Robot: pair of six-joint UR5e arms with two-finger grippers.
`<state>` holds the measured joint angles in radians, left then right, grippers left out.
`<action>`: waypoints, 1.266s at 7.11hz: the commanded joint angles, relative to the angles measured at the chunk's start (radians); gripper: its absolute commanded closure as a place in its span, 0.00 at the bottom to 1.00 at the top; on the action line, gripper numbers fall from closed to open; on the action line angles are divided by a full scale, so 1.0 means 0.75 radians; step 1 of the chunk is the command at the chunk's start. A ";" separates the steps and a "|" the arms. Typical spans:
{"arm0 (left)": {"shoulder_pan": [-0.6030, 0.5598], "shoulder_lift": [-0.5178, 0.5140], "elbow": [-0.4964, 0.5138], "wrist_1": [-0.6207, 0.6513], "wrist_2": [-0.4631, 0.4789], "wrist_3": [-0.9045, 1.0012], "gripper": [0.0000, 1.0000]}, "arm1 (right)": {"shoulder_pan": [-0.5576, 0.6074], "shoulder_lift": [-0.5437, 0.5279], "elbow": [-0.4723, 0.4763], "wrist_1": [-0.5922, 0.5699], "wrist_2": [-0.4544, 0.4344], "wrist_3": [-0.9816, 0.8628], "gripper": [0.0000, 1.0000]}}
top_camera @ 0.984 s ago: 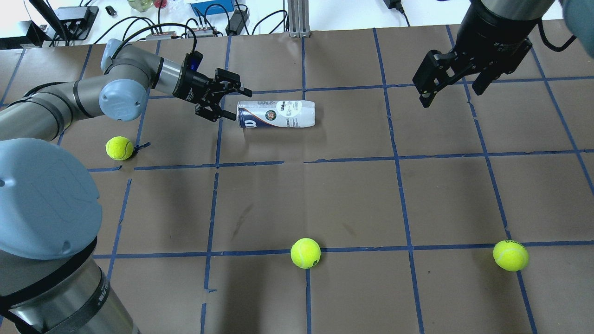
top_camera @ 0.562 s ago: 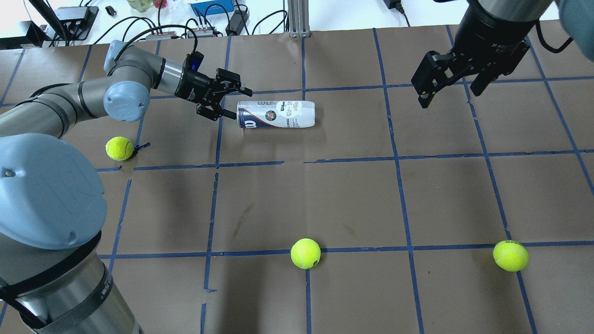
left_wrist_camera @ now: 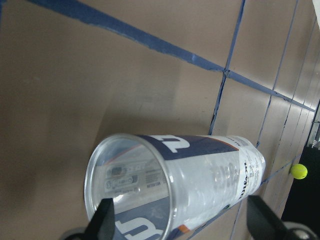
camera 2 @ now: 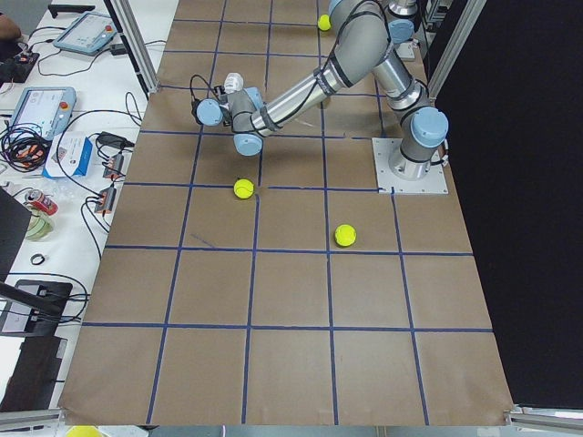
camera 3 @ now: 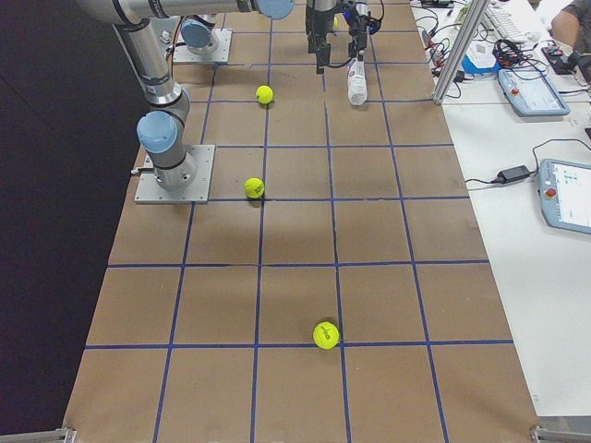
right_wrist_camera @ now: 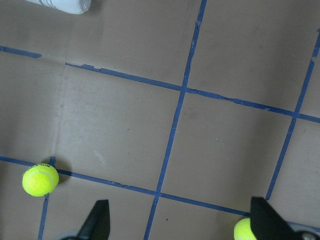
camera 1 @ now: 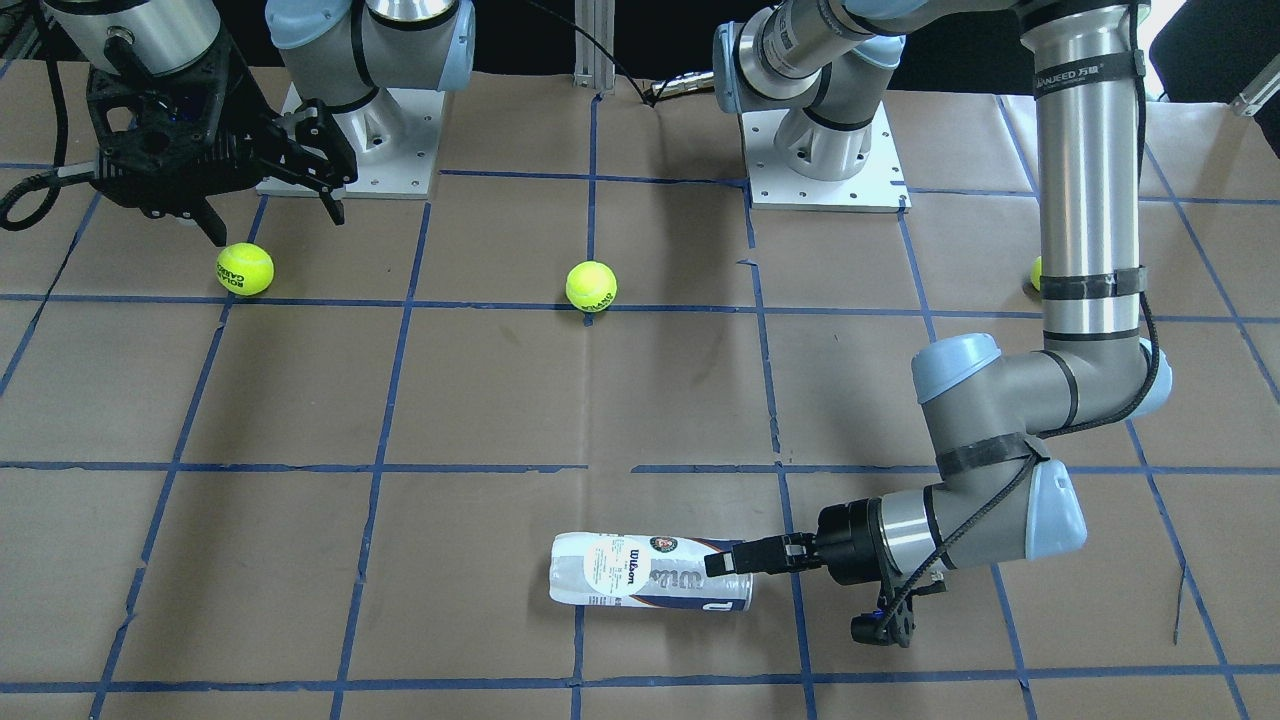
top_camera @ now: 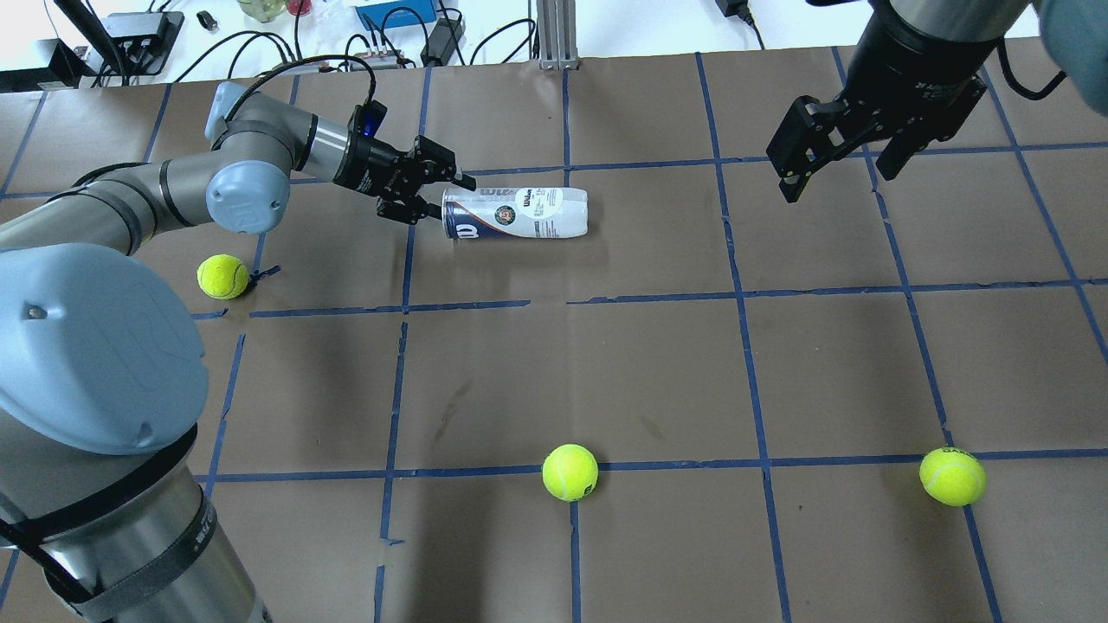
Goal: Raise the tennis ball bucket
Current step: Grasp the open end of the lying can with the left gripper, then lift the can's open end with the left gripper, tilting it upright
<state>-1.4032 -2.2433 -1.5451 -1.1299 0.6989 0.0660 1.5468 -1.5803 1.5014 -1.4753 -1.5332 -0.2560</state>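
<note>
The tennis ball bucket (top_camera: 515, 214) is a clear can with a white and navy label. It lies on its side on the brown paper, its open mouth toward my left gripper (top_camera: 446, 201). That gripper is open and low, its fingertips at the can's mouth end. In the left wrist view the can (left_wrist_camera: 200, 175) fills the space between the two fingertips. In the front view the bucket (camera 1: 640, 583) touches the left gripper (camera 1: 735, 565). My right gripper (top_camera: 838, 177) is open and empty, held high at the far right.
Three yellow-green tennis balls lie loose: one near the left arm (top_camera: 223, 276), one at the front middle (top_camera: 570, 472), one at the front right (top_camera: 952, 476). Cables and devices line the table's far edge (top_camera: 286, 35).
My left gripper has moved right and lower, from a short gap away to the can's mouth end. The can and balls have not moved. The right gripper has barely shifted.
</note>
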 commanded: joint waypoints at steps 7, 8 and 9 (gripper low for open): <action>-0.172 0.385 0.173 -0.100 0.328 -0.223 1.00 | 0.007 -0.018 -0.012 0.014 -0.001 0.118 0.00; -0.239 0.371 0.314 -0.235 0.569 -0.221 1.00 | 0.007 -0.018 -0.012 0.014 -0.001 0.118 0.00; -0.329 0.351 0.419 -0.289 0.808 -0.195 1.00 | 0.007 -0.018 -0.010 0.014 -0.003 0.118 0.00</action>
<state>-1.5772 -1.9678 -1.3326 -1.2798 1.0943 -0.0931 1.5523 -1.5938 1.4931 -1.4652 -1.5342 -0.1672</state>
